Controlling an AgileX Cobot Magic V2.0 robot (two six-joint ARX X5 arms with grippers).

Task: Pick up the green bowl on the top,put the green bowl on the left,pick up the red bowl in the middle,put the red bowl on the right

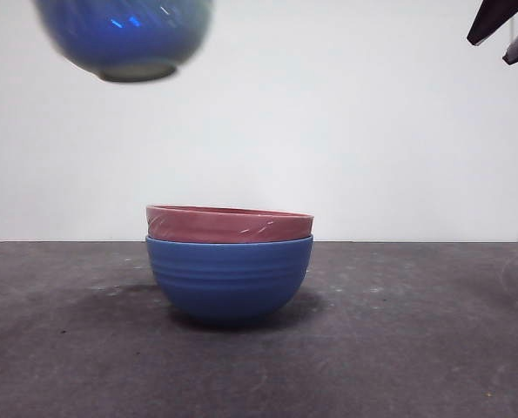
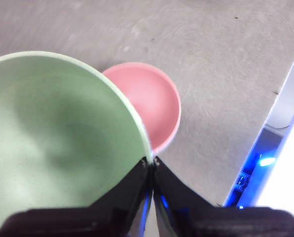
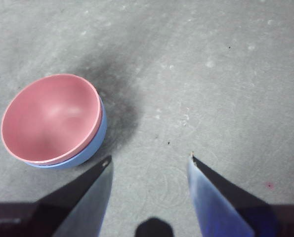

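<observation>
The green bowl [image 2: 53, 133] is up in the air, because the left claw [image 2: 151, 161] is pinched tight on its rim to carry it to the left. In the front view it looks blurry and bluish. Below it, the red bowl [image 1: 230, 223] sits inside the blue bowl [image 1: 229, 279] on the gray tabletop [image 1: 415, 340]. The right claw [image 3: 149, 165] waits high up, half open, holding nothing. I think nothing blocks the way left.

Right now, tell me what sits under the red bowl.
The red bowl is nested in a blue bowl, which stands on the dark table. The blue bowl's inside is covered, so anything in it cannot be seen.
</observation>
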